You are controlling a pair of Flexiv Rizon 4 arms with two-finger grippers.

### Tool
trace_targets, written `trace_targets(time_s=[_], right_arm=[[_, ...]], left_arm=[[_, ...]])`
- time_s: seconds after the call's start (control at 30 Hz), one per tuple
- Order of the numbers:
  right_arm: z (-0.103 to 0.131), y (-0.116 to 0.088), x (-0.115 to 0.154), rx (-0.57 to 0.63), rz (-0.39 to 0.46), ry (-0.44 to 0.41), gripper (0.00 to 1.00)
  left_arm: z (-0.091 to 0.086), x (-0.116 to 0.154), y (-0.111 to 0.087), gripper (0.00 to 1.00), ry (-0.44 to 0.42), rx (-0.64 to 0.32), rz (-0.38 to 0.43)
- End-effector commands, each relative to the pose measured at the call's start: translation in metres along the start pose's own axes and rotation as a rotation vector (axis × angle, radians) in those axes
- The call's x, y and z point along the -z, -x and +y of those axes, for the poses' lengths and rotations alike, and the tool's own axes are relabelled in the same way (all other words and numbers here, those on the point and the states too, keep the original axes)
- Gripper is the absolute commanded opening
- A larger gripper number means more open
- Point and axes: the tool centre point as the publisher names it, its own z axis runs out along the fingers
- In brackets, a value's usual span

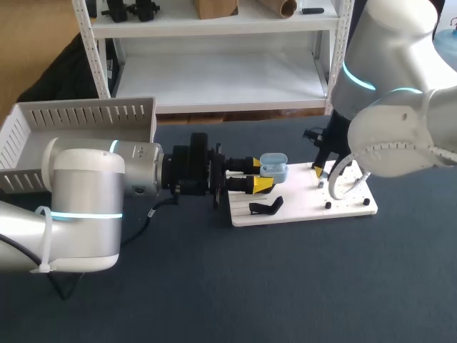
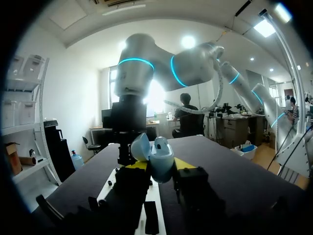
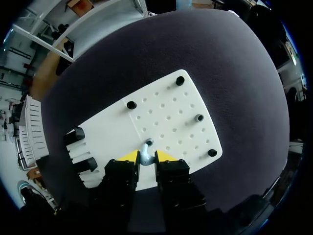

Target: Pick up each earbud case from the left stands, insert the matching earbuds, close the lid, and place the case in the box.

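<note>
A light-blue earbud case (image 1: 273,167) with its lid up sits between the yellow tips of my left gripper (image 1: 258,174), which is shut on it just above the left part of the white board (image 1: 300,207). In the left wrist view the case (image 2: 159,156) stands tilted in that gripper (image 2: 164,169), lid open towards my right arm. My right gripper (image 1: 319,171) points down onto the board's holed half. In its own view this gripper (image 3: 146,157) is shut on a pale earbud (image 3: 146,154) held above the board (image 3: 171,112).
Two black stands lie on the board's left half. Black pegs (image 3: 180,81) mark the holed area's corners. A white slatted box (image 1: 78,118) stands at the table's far left.
</note>
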Motion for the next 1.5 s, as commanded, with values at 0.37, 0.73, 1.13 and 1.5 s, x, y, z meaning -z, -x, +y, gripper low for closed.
trace_targets(time_s=[0.37, 0.73, 1.13, 1.5], right_arm=[[-0.019, -0.010, 0.076, -0.111, -0.012, -0.010, 0.00], [0.000, -0.039, 0.154, -0.144, -0.013, -0.048, 0.00], [0.049, -0.105, 0.168, 0.055, 0.057, -0.116, 0.00], [0.053, -0.112, 0.168, 0.053, 0.072, -0.131, 0.00]], left_arm=[[-0.001, -0.001, 0.000, 0.00, 0.008, -0.002, -0.001], [-0.001, -0.001, 0.000, 0.00, 0.008, -0.002, -0.001], [-0.001, -0.001, 0.000, 0.00, 0.008, -0.002, -0.001], [-0.001, -0.001, 0.000, 0.00, 0.008, -0.002, -0.001]])
